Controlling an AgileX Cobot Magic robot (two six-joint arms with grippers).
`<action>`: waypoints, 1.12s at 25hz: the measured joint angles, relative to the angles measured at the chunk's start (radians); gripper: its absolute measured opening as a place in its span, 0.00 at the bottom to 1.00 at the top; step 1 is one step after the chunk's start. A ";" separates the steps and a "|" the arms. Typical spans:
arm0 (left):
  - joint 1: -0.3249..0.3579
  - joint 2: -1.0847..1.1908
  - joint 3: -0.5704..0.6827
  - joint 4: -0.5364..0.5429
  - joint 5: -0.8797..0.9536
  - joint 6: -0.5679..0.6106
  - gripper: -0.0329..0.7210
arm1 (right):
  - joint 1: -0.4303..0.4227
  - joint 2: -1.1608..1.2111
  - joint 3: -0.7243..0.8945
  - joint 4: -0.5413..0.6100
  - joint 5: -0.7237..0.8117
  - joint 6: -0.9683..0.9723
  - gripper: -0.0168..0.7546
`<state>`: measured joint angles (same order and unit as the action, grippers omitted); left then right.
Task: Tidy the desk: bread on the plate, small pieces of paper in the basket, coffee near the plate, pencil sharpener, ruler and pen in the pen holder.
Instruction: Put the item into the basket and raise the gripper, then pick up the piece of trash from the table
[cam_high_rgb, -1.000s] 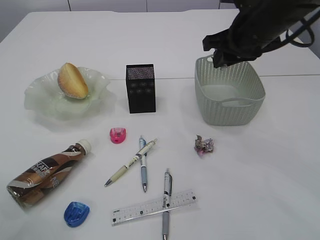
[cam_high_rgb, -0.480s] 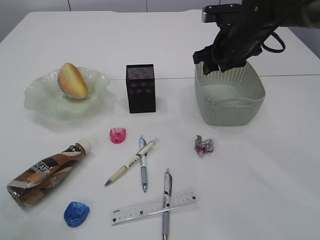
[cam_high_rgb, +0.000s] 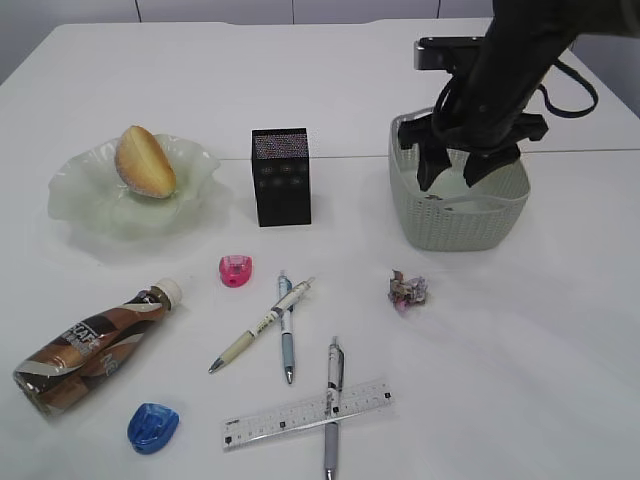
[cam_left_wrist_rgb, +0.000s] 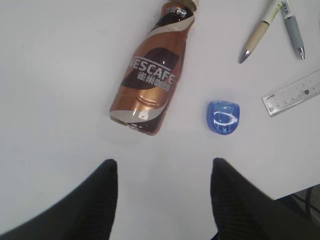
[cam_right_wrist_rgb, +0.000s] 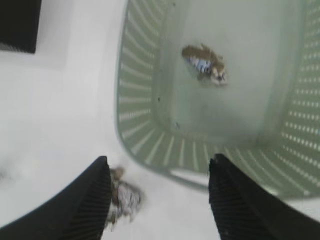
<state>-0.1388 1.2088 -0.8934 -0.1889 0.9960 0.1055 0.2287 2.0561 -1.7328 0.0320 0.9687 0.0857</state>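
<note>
Bread (cam_high_rgb: 145, 161) on plate (cam_high_rgb: 75, 200); one paper scrap (cam_right_wrist_rgb: 205, 63) in basket (cam_high_rgb: 420, 225). Right end effector (cam_high_rgb: 458, 172) open, empty; rest on table (cam_high_rgb: 520, 330) left.

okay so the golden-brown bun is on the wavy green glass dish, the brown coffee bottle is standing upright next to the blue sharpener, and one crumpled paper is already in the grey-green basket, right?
One thing is off: the brown plastic coffee bottle lies on its side on the white desk, as the exterior view shows. The rest holds: the golden-brown bun sits on the wavy green glass dish, the blue sharpener is beside the bottle, and a crumpled paper lies in the grey-green basket.
</note>
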 joint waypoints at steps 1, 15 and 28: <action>0.000 0.000 0.000 0.000 0.000 0.000 0.62 | 0.000 -0.009 0.000 0.000 0.034 0.000 0.62; 0.000 0.000 0.000 -0.025 -0.009 0.000 0.62 | 0.136 -0.059 0.025 0.038 0.203 0.074 0.62; 0.000 0.000 0.000 -0.025 -0.007 0.000 0.62 | 0.184 0.095 0.033 -0.032 0.181 0.163 0.62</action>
<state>-0.1388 1.2088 -0.8934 -0.2137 0.9888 0.1055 0.4126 2.1512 -1.7003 0.0000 1.1495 0.2487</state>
